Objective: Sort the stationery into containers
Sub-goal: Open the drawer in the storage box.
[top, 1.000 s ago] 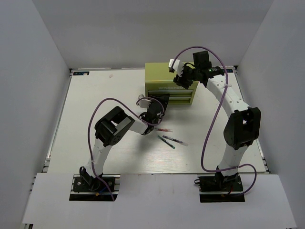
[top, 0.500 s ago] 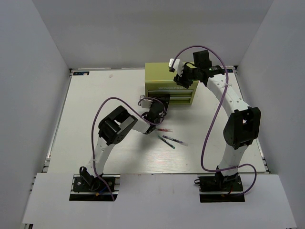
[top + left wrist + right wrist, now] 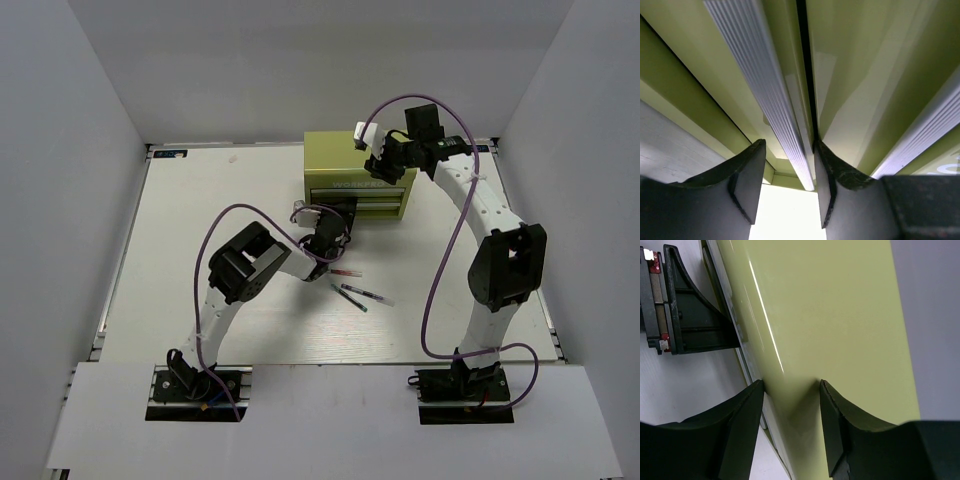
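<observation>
Both arms at the olive tool chest [image 3: 335, 150], pens loose on the counter [image 3: 200, 250].
Our left fingers [image 3: 747, 175] straddle a ribbed drawer handle [image 3: 765, 90]; whether they clamp it we cannot tell. Our right fingers [image 3: 740, 430] stand parted on the chest's top. The red-and-white pen [image 3: 346, 272] and two dark pens [image 3: 365, 294] lie at six o'clock from the chest.
</observation>
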Available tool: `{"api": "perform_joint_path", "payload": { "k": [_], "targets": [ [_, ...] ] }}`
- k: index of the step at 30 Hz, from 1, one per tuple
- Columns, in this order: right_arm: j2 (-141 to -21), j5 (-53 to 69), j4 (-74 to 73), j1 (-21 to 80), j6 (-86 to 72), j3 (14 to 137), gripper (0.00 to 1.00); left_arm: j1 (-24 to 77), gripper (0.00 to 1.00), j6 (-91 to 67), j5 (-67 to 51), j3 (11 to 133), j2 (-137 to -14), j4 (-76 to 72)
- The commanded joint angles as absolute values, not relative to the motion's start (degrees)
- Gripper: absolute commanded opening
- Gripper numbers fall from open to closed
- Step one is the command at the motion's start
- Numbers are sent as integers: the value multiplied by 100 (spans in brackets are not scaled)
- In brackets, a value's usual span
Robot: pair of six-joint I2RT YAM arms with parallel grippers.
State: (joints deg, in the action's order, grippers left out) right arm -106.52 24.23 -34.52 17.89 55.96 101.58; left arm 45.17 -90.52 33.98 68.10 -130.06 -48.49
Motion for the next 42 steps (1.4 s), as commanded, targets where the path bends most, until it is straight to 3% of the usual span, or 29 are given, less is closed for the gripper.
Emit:
{"api": "perform_joint_path", "payload": {
  "k": [1,7,11,20,28,42],
  "targets": [
    [-10995,2215,-3945,1670,5616,10301,52,4500,51,-9114,3612,6970,-13139,-4930],
    [-11127,2180,-4262,1696,5748,10433,49,4500,34,-9114,3665,6865,-13315,-5536],
    [-11153,2180,-4359,1705,5766,10424,49,4500,30,-9114,3665,6750,-13315,-5739],
    [-11276,2092,-4701,1723,5853,10547,49,4500,10,-9114,3560,6363,-13201,-5739],
    [-11558,1846,-4930,1723,5731,10828,49,4605,5,-9114,3357,5890,-12938,-5853],
    [-11804,1476,-4922,1731,5414,11065,52,4834,3,-8947,3006,5116,-12191,-5924]
  ]
}}
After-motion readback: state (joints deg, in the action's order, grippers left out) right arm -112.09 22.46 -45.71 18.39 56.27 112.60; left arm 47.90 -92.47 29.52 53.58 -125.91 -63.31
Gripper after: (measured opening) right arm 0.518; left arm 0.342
